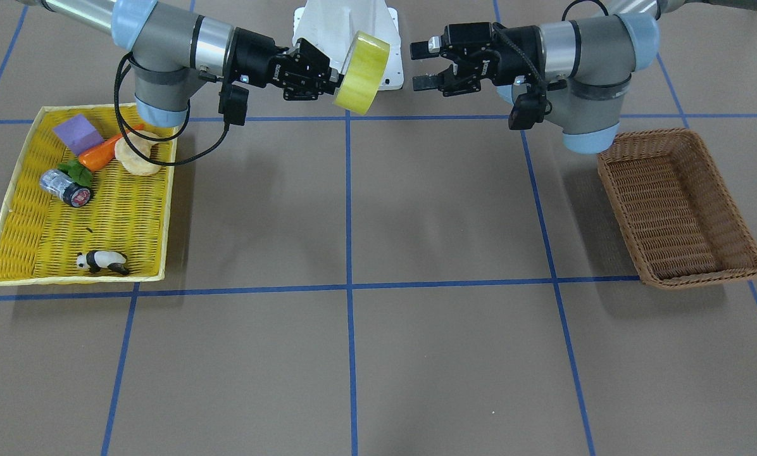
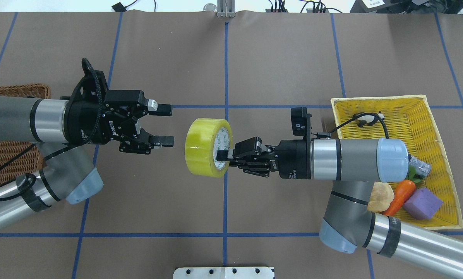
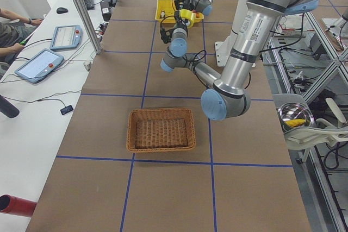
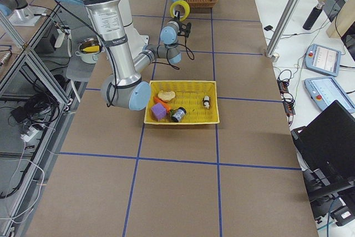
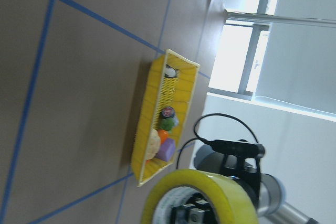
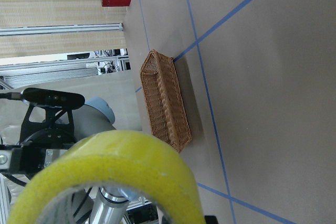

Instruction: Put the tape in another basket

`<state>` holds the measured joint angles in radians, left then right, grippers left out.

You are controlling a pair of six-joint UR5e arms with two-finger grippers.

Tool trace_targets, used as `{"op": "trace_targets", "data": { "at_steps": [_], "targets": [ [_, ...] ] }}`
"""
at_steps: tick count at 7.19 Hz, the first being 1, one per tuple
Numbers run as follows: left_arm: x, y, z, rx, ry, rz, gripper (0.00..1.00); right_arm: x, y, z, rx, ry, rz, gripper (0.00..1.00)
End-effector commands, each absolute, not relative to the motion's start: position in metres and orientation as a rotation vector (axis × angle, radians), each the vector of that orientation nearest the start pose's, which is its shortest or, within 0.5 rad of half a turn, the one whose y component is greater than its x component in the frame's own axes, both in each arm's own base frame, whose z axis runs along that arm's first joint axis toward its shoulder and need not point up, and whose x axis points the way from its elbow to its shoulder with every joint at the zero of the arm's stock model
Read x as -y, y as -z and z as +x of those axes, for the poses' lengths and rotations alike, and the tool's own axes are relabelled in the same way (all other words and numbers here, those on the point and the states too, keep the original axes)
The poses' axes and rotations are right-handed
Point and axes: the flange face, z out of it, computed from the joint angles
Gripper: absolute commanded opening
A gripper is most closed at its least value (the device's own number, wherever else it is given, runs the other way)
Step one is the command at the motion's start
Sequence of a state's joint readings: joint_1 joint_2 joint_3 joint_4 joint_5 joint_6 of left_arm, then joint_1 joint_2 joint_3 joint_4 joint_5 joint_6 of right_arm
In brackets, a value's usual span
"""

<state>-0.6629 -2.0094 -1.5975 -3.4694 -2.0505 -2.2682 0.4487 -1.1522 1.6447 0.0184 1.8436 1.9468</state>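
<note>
Yellow and translucent, the tape (image 2: 205, 149) hung in mid-air over the middle of the table (image 2: 285, 54), toward the robot's edge. The right gripper (image 2: 223, 157) pinched it through its ring wall, one finger seemingly inside the white core. Its axis ran roughly level along the table's length, pointing at the left gripper (image 2: 168, 125), which faced it with fingers spread wide, close but apart. That left arm stood nearer the wicker basket (image 1: 676, 209) by the table's left end, so I judged a handover was due. Brown paper with blue grid lines covered the top; a yellow tray (image 1: 125, 221) sat by the right end
</note>
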Motion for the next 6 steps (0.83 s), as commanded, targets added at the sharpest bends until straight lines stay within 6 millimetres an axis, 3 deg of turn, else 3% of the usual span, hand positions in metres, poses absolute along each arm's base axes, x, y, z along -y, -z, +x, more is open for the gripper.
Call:
{"op": "trace_targets", "data": {
  "at_steps": [1, 4, 6],
  "targets": [
    [0.387, -0.225, 0.363, -2.293, 0.142, -0.261, 0.97, 0.336, -0.222, -0.461, 2.129, -0.239, -0.109, 0.0],
    [0.383, -0.223, 0.365, -2.316, 0.119, -0.274, 0.98, 0.331, -0.213, -0.464, 2.172, -0.214, -0.137, 0.0],
    [0.373, -0.22, 0.37, -2.334, 0.089, -0.297, 0.98, 0.331, -0.236, -0.47, 2.244, -0.197, -0.183, 0.0]
  ]
}}
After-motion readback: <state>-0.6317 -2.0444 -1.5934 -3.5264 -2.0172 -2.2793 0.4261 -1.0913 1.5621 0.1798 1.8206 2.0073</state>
